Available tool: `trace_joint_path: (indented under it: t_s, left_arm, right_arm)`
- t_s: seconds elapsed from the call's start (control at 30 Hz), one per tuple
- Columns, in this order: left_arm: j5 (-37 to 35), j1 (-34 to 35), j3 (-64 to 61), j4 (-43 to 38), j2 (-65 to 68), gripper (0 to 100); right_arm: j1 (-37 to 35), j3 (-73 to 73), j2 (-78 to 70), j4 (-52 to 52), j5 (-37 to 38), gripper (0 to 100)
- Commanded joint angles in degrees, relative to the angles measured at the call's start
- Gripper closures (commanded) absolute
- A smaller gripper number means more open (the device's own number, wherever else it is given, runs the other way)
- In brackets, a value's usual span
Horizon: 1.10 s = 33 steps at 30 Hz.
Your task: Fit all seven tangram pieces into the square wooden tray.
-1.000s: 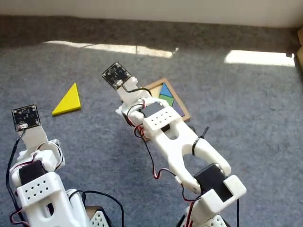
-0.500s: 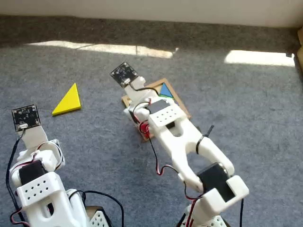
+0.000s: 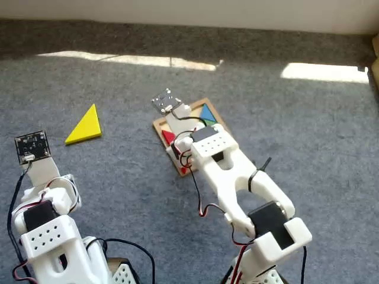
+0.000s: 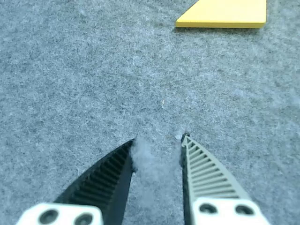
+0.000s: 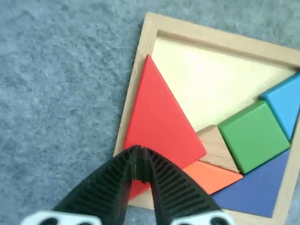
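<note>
Two arms work the grey carpet (image 3: 296, 148) in this tangram job. Nearest, on the left, the left gripper (image 4: 158, 139) hangs low over bare pile, jaws parted and holding nothing. Farther in and to the right, the right gripper (image 5: 141, 150) has its jaws pinched together, empty. Its tips are over the near corner of the red triangle (image 5: 157, 112); whether they touch it cannot be made out.

That red piece lies along the left side of the square wooden tray (image 5: 211, 39). Its long edge is hard against the rim and perhaps rides on it. To its right sit an orange piece (image 5: 211, 176), a green square (image 5: 253, 136), a dark blue piece (image 5: 255, 187) and a light blue piece (image 5: 283, 108), packed edge to edge. At the tray's far-left corner a triangle of pale floor (image 5: 206, 79) lies uncovered. Well apart to the left, outside the tray, lies the yellow triangle (image 3: 86, 125).

The step in hand looks like seating the red triangle. Done well, it calls for a shallow push with the closed tips toward the tray's middle. The push should be gentle enough that the tray does not slide and the orange neighbour is not levered up. The far gap should be kept free, as it looks the right shape for the yellow piece.
</note>
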<state>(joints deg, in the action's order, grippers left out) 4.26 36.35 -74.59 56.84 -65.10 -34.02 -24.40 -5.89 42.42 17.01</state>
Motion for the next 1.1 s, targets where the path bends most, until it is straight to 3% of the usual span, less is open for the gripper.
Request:
trace_joint_path:
  t_s: [0.0, 0.17, 0.5, 0.83, 1.07]
  left_arm:
    - [-0.26, 0.48, 0.13, -0.88, -0.75, 84]
    - [-0.26, 0.48, 0.13, -0.88, -0.75, 84]
    - [-0.26, 0.48, 0.13, -0.88, -0.75, 84]
    - [-0.26, 0.48, 0.13, -0.88, -0.75, 84]
    - [-0.26, 0.48, 0.13, -0.88, -0.75, 84]
  right_arm:
    - [1.54, 1.71, -2.51, -0.57, -0.09, 99.2]
    - [1.71, 6.55, -7.43, -1.1, 4.48, 99.2]
    - [1.01, 9.45, -9.01, -1.19, 4.75, 99.2]
    - [2.42, 8.75, 3.03, -1.01, 4.4, 99.2]
    - [3.91, 4.18, 2.59, -5.67, 4.4, 99.2]
